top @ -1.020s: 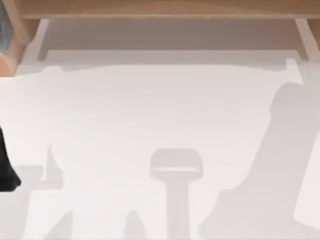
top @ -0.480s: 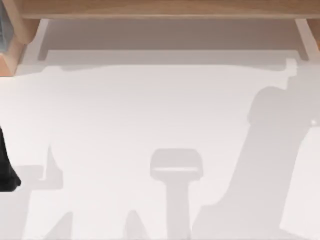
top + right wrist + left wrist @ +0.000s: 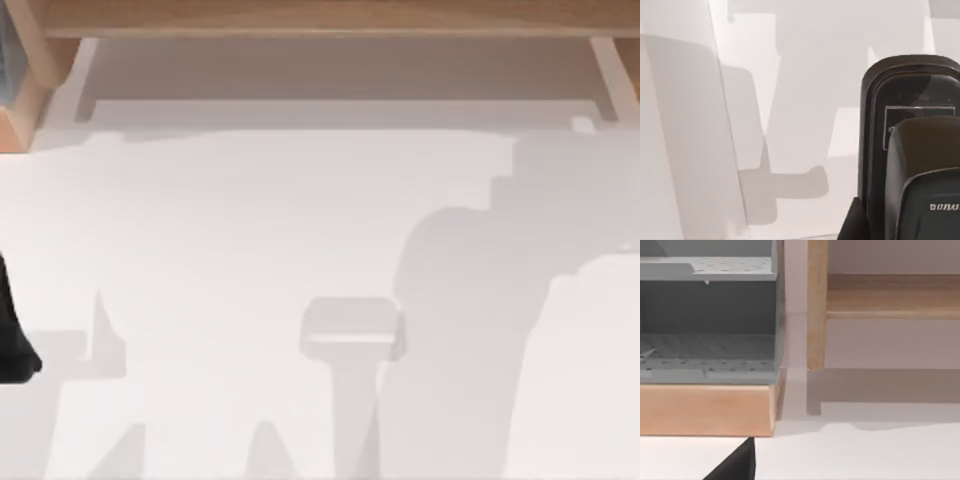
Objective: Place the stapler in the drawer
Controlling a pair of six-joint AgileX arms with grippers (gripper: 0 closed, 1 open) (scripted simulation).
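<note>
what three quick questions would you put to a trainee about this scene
1. True or false: the stapler lies inside the drawer.
2. What does the floor of the drawer look like? A) grey and perforated B) red and smooth C) clear glass
3. Fill in: the panel below the drawer's floor in the left wrist view is light ____.

Key: 1 false, the stapler is held in the right gripper, seen in the right wrist view. 2 A. 3 wood.
</note>
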